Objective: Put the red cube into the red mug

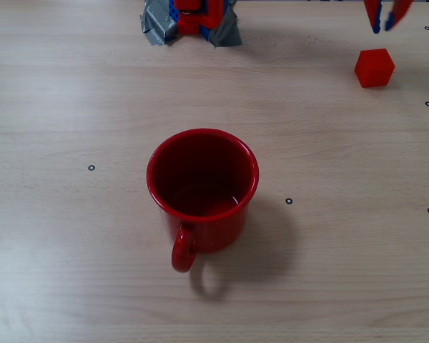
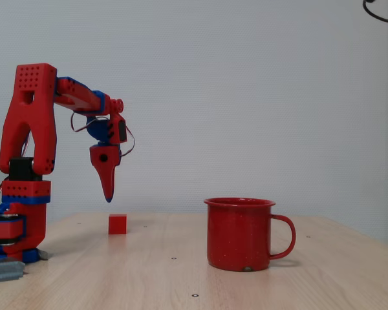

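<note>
Red on pale wood: the red cube (image 1: pixel 375 68) sits flat on the bench (image 1: pixel 71 107), just below the fingers (image 1: pixel 372 16), not touching them. In a fixed view from the side the gripper (image 2: pixel 108 192) hangs nose-down, its tip directly over the cube with a clear gap of air between.

Fingers look slightly parted in the overhead view, two tips showing with a slim gap; they grasp nothing. Only the tips are in frame there, so how wide they stand is hard to call.

Placement reads as a pre-grasp line-up: the arm (image 2: pixel 64 97) is folded so the fingers point straight down at the cube, ready for a vertical drop.

The red mug (image 1: pixel 201 193) stands upright, well apart from the fingers, mouth open upward and nothing visible inside. That suits a drop from above.

Orientation: the cube has no long axis; from overhead it sits turned, a corner rather than a flat face toward the camera. The mug's axis is vertical. Its handle (image 2: pixel 283 236) points away from the cube and the arm's base (image 2: pixel 13 239) in the side view, toward the bottom edge in the overhead view.
</note>
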`<action>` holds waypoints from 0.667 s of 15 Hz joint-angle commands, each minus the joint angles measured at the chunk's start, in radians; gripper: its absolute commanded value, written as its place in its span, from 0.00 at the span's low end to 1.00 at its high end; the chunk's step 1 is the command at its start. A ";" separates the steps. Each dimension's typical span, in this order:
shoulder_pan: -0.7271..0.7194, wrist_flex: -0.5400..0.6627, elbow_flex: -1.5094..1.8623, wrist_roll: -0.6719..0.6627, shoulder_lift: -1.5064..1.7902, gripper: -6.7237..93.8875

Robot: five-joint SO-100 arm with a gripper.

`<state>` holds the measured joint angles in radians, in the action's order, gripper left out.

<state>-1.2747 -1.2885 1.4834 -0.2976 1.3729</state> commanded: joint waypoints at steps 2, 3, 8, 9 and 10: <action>0.041 0.034 -0.025 -0.034 0.063 0.39; 0.054 0.032 -0.017 -0.058 0.066 0.42; 0.109 -0.021 0.002 -0.143 0.035 0.48; 0.114 -0.044 0.003 -0.143 0.025 0.49; 0.118 -0.054 0.008 -0.124 0.017 0.49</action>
<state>-1.1643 -1.3131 1.5125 -0.4249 1.3499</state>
